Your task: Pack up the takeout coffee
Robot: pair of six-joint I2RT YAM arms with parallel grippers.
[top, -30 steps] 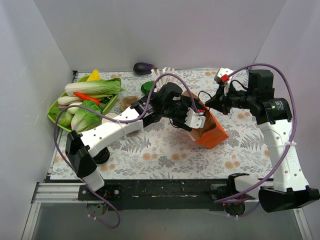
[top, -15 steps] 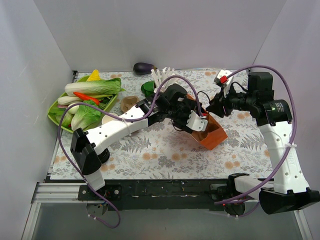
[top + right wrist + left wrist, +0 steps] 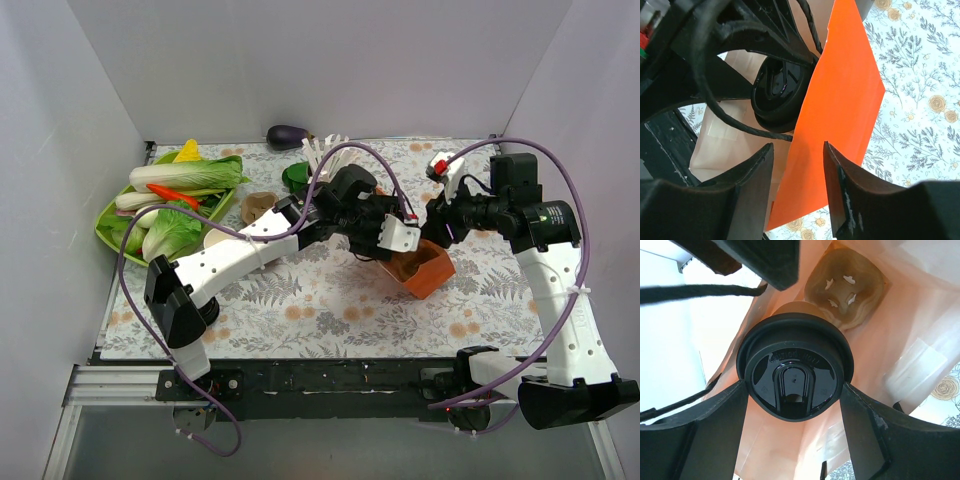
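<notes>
While orange bag (image 3: 840,100) lies on the desk (image 3: 300,300), right gripper (image 3: 795,170) jaws released astride the bag's wall, left gripper (image 3: 792,410) jaws grasping takeout coffee (image 3: 795,365) by its black lid inside the bag, pulp tray (image 3: 847,287) deeper in the bag

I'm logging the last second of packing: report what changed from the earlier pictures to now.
The right claw opened, letting go of the orange bag edge. The left claw held the takeout coffee in place inside the bag, which sagged lower. Unchanged: the left claw's grip on the coffee, the green vegetable tray.
</notes>
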